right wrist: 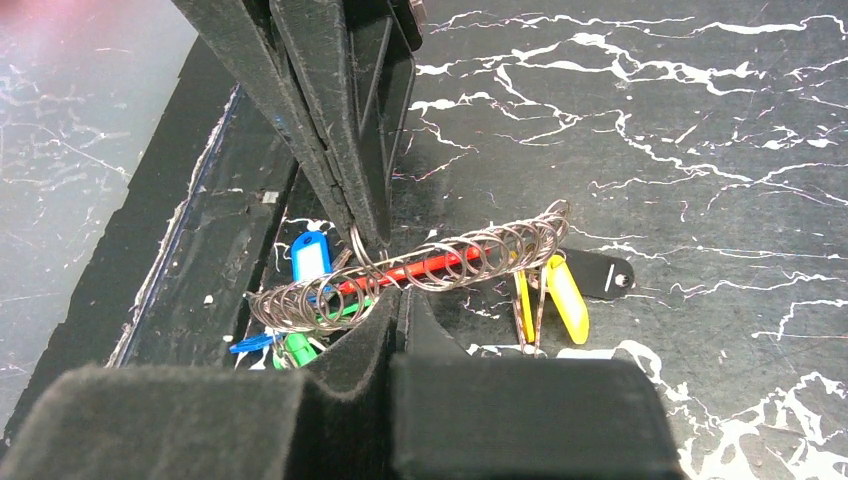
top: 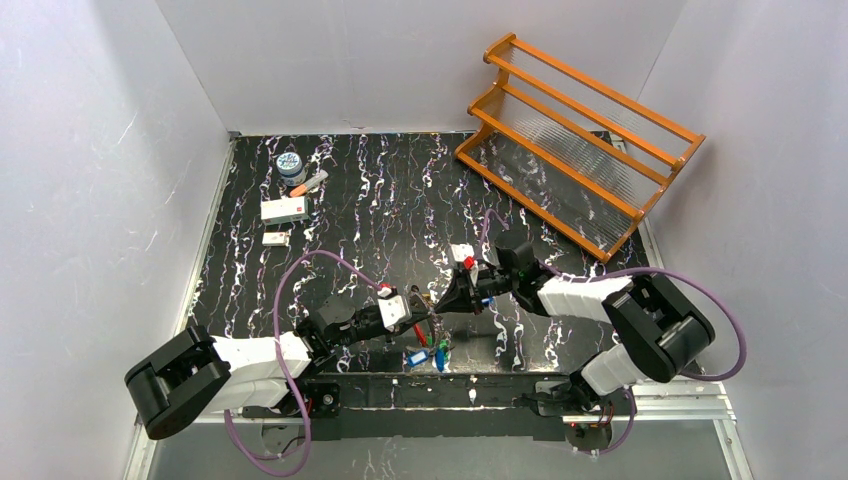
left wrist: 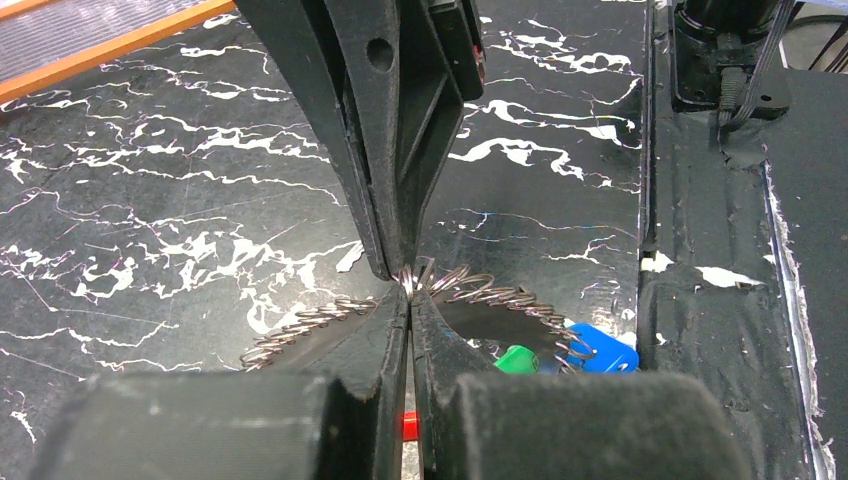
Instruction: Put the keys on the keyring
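Observation:
The keyring (right wrist: pixel 455 258) is a long chain of thin silvery wire loops, held just above the black marbled table between both grippers. Blue (right wrist: pixel 310 255), green (right wrist: pixel 298 348), red (right wrist: pixel 420 268) and yellow (right wrist: pixel 565 295) tags hang from it. A black flat key head (right wrist: pixel 600 272) lies by the yellow tags. My left gripper (left wrist: pixel 410 295) is shut on a loop of the keyring (left wrist: pixel 485 293). My right gripper (right wrist: pixel 398 297) is shut, tip to tip with the left, right at the wire. In the top view the grippers (top: pixel 428 318) (top: pixel 440 303) meet above the tags (top: pixel 428 355). No key blades show clearly.
An orange wooden rack (top: pixel 580 140) stands at the back right. A small jar (top: pixel 290 165), an orange-tipped marker (top: pixel 310 183) and two white boxes (top: pixel 284 209) (top: pixel 275 238) sit at the back left. The table's front rail (top: pixel 480 395) is just below the tags.

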